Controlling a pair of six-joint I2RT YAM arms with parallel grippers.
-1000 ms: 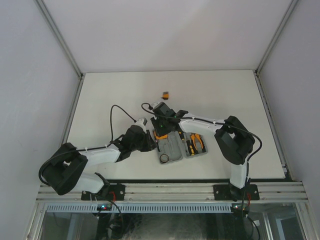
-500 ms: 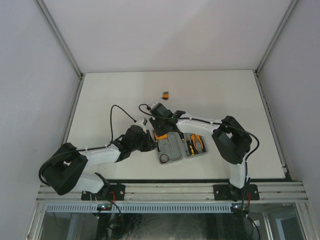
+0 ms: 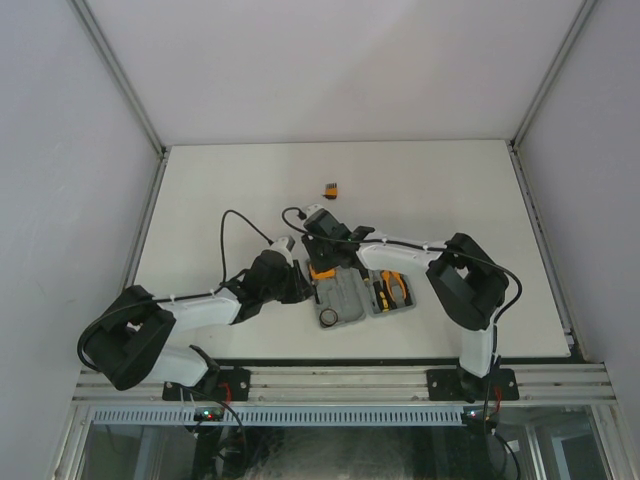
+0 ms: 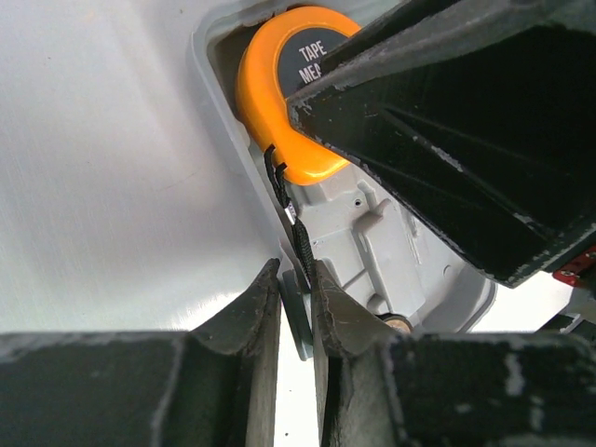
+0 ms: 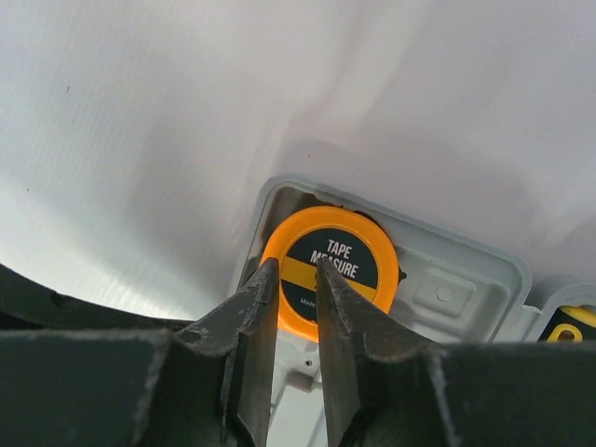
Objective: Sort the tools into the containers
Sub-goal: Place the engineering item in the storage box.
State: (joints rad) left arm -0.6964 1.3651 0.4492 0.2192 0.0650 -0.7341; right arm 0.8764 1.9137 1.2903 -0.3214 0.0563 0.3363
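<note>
- As I look through the left wrist camera, the left gripper [image 4: 295,272] has its jaws nearly together, pinching the cord of the orange tape measure.
- A thin black cord [image 4: 282,191] runs from the orange tape measure [image 4: 265,102] down to these fingertips.
- The right gripper [image 5: 296,272] keeps only a narrow slit between its jaws, and I see nothing held in it.
- The tape measure lies in the corner recess of the case, just beyond the right fingertips; whether they touch it I cannot tell.
</note>
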